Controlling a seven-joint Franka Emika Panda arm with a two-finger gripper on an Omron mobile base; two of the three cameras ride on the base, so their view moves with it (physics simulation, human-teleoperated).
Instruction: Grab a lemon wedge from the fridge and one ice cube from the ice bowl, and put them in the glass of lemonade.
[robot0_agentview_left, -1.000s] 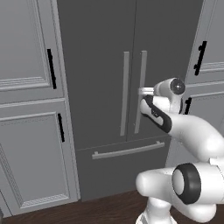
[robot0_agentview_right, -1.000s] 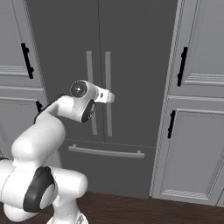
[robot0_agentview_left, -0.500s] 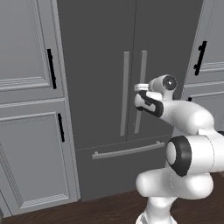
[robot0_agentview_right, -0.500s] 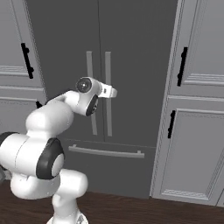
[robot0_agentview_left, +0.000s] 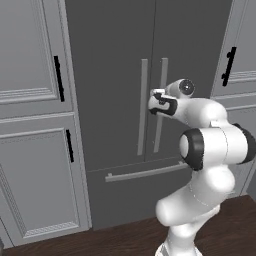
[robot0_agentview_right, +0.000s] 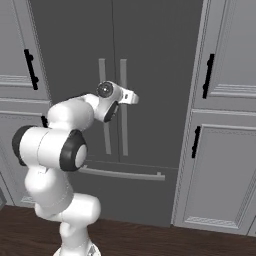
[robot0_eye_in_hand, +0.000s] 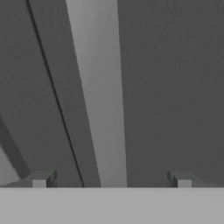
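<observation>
The fridge (robot0_agentview_left: 110, 60) (robot0_agentview_right: 155, 45) stands shut, a tall dark grey double-door unit with two pale bar handles. My gripper (robot0_agentview_left: 154, 100) (robot0_agentview_right: 135, 97) is open and held close in front of the right door's handle (robot0_agentview_left: 162, 75) (robot0_agentview_right: 123, 75), at mid height. In the hand view this handle (robot0_eye_in_hand: 103, 105) runs up between my fingertips (robot0_eye_in_hand: 41, 180), with nothing gripped by the gripper (robot0_eye_in_hand: 111, 180). The door seam lies just left of it. The lemon wedge, the ice bowl and the glass of lemonade are out of view.
Light grey panelled cabinets with short black handles flank the fridge (robot0_agentview_left: 30, 125) (robot0_agentview_right: 225, 150). The fridge's bottom drawer bar (robot0_agentview_left: 145, 172) (robot0_agentview_right: 120, 174) runs below the gripper. The left door's handle (robot0_agentview_left: 143, 105) is next to it. Dark wood floor (robot0_agentview_right: 150, 240) lies below.
The arm has reached forward and the gripper has moved closer to the fridge doors, up to the right handle. The elbow has risen high above the base. The jaws stay open.
</observation>
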